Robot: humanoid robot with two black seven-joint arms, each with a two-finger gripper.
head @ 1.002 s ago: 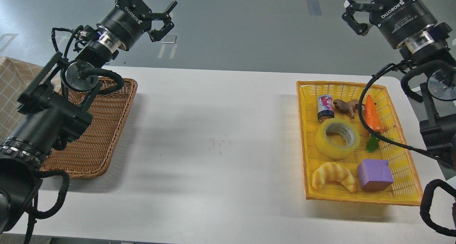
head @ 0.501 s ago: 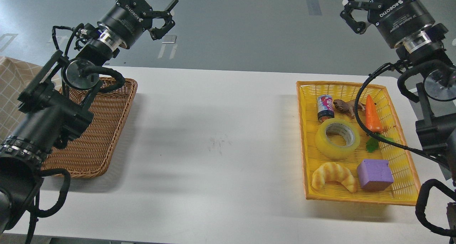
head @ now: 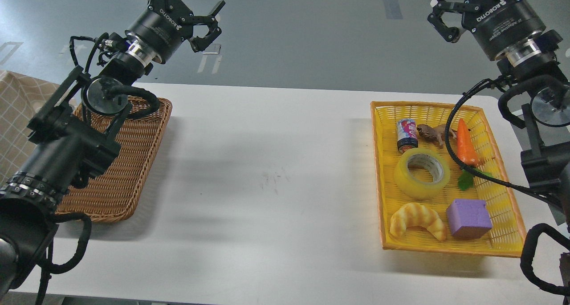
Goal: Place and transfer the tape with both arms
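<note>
Tape untouched, both arms raised high

The tape (head: 421,172) lies flat in the yellow basket (head: 512,247), between can and croissant. Left gripper (head: 205,22) and right gripper (head: 438,11) both hang spread and empty; next, I judge, the right must descend over the roll.

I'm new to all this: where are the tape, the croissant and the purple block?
tape (head: 412,187): head view, on its yellow outer wall.
croissant (head: 416,216): head view, on its arched middle.
purple block (head: 467,213): head view, on its top face.
</note>
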